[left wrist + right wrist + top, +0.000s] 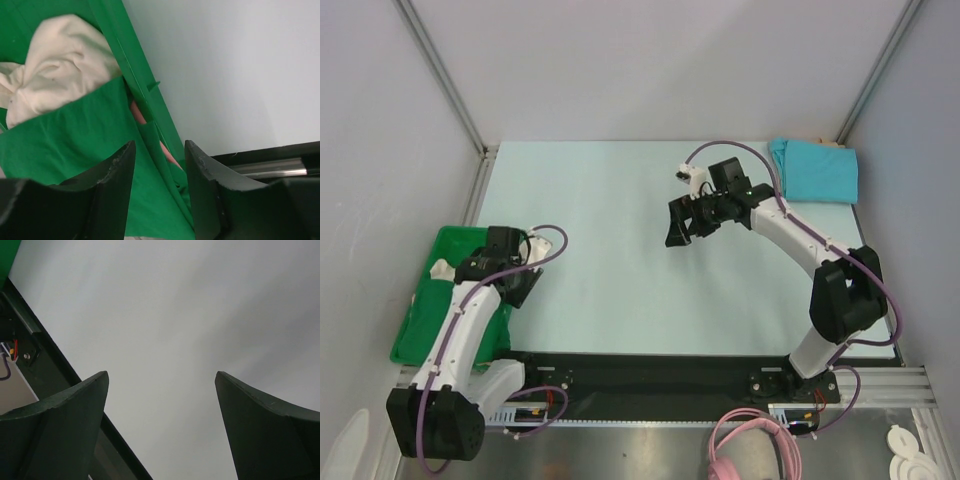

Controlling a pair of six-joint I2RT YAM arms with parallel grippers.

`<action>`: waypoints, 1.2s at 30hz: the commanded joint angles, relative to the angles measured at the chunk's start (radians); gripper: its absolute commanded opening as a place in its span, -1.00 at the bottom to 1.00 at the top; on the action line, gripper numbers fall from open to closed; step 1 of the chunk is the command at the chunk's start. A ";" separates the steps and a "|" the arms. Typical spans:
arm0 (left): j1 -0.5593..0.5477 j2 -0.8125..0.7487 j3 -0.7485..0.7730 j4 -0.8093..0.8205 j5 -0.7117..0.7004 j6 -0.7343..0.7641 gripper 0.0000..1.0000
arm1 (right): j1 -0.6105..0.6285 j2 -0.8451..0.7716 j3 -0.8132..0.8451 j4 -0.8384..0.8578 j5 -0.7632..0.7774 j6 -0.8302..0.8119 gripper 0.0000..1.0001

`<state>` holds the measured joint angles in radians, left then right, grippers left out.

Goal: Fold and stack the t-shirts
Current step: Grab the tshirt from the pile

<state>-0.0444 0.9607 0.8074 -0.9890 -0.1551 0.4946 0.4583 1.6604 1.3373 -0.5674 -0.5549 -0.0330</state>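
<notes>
Grey walls and bare aluminium posts box in a pale, matte desk (600,260). At its left edge the left claw (160,147) hangs over a green bin (134,60), and just beyond its tips lies the laundry. A cream t-shirt (60,65), soft and bunched into rounded folds, rests partly under a flat sheet of green cloth (75,145) (so close to the bin's colour that their edges are hard to separate). A salmon-pink sliver (138,113) peeks out along the bin's wall. This claw's black fingers (112,190) stand moderately apart with nothing between them; whether their tips touch the green cloth I cannot tell. Out over the middle of the desk the right claw (161,375) is spread wide, its dark, curved fingers (65,415) holding nothing and hovering above the desk's smooth surface. Farther out, in the far right corner, a teal t-shirt (815,170) lies folded into a neat rectangle, flat on the desk and well apart from both claws. Along the near edge runs a black rail (650,375) carrying the arm bases, and a pair of glossy pink headphones (750,440) lies below it.
</notes>
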 commanded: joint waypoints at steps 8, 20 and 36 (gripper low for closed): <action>0.041 0.001 -0.085 0.061 -0.075 0.058 -0.09 | -0.040 -0.025 0.022 0.031 -0.082 0.028 0.85; 0.100 -0.007 -0.125 0.101 -0.112 0.064 -0.52 | -0.043 -0.008 0.025 0.055 -0.096 0.028 0.84; 0.022 0.165 0.571 -0.126 0.440 0.024 -0.99 | -0.062 -0.037 0.180 0.115 0.041 -0.133 0.78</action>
<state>0.0380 1.0756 1.2324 -1.0698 0.0795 0.5365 0.4149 1.6611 1.4532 -0.5346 -0.5842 -0.1112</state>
